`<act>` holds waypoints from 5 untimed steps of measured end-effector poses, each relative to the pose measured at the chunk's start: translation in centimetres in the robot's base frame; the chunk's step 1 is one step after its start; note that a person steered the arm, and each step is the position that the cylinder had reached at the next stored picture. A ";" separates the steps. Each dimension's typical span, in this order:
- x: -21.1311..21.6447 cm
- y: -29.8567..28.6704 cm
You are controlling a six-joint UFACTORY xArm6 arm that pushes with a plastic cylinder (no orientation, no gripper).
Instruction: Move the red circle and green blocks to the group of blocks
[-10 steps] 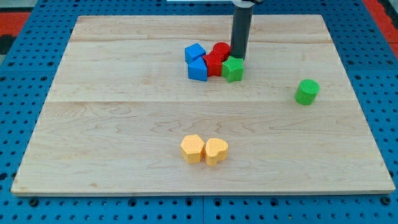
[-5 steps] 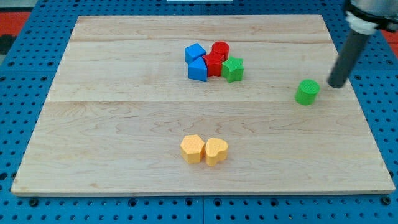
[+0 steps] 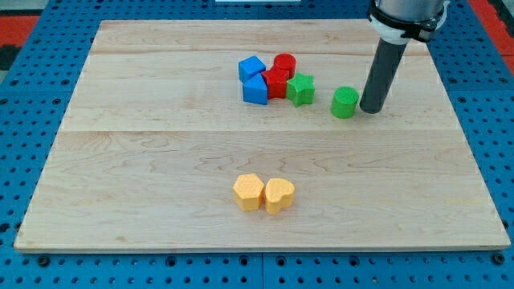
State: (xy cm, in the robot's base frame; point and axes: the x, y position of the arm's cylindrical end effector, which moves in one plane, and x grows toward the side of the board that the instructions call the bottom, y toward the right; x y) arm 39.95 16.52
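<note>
A red circle block sits in a cluster near the board's top centre, touching a second red block, with two blue blocks and a green star block close by. A green cylinder block stands just right of the green star, with a small gap. My tip is down on the board just right of the green cylinder, close to or touching it.
Two yellow blocks sit side by side, touching, near the bottom centre of the wooden board. Blue pegboard surrounds the board.
My tip went from the cluster to the right of the green cylinder, then moved left. The green cylinder slid left toward the cluster. The other blocks have not moved.
</note>
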 end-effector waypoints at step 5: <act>-1.9 -2.8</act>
